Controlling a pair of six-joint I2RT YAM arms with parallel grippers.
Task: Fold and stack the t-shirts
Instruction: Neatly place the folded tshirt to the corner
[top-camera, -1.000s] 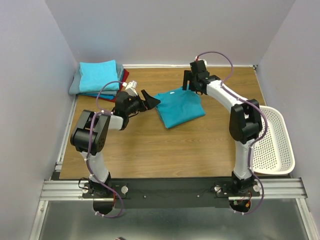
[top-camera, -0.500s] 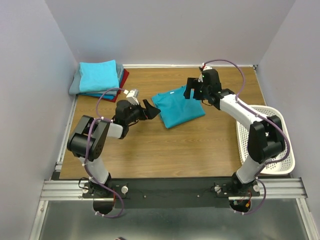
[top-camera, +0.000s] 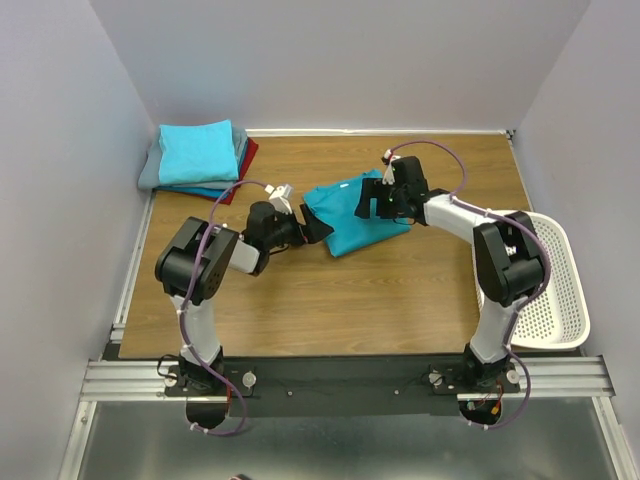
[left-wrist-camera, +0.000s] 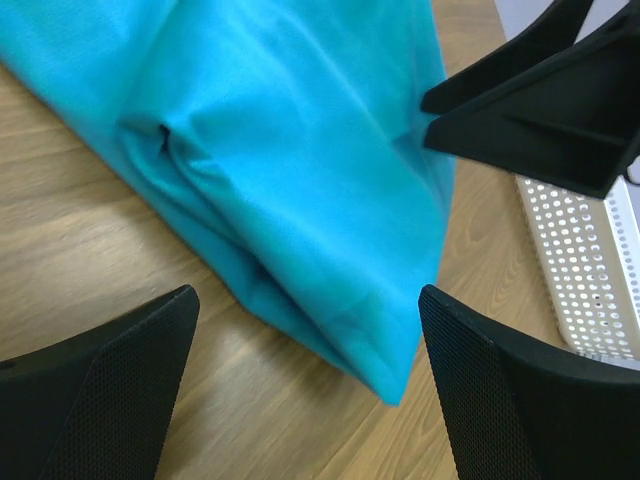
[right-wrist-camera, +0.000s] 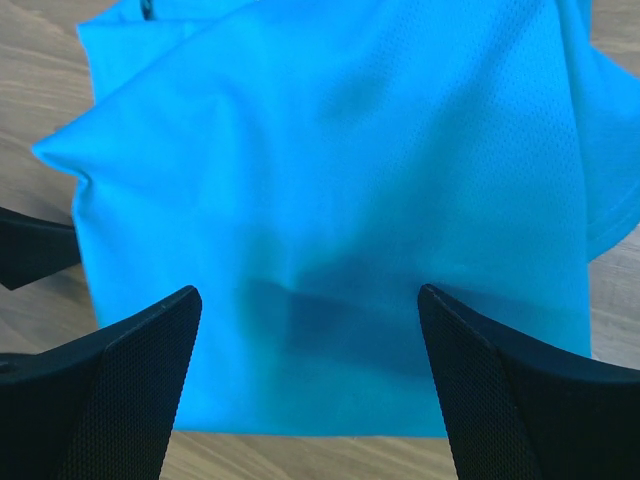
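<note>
The teal-blue t-shirt (top-camera: 352, 218) lies loosely folded on the wooden table (top-camera: 350, 290), a little beyond its middle, with one pincer on each side. The left gripper (top-camera: 318, 228) is at the shirt's left near edge and the right gripper (top-camera: 375, 200) is over its far right part. Both are spread wide and grasp nothing. The left wrist view shows the shirt's rumpled near corner lying between that gripper's fingers (left-wrist-camera: 120, 390), with the other pincer's black tips and the white perforated basket (left-wrist-camera: 585, 270) beyond. The right wrist view shows smooth cloth spanning its own gap. Only the top view shows the stack of folded t-shirts (top-camera: 198, 155) in the far left corner, light turquoise on top. The left arm is bent low and reaches right. The right arm reaches left from its raised elbow beside the basket.
</note>
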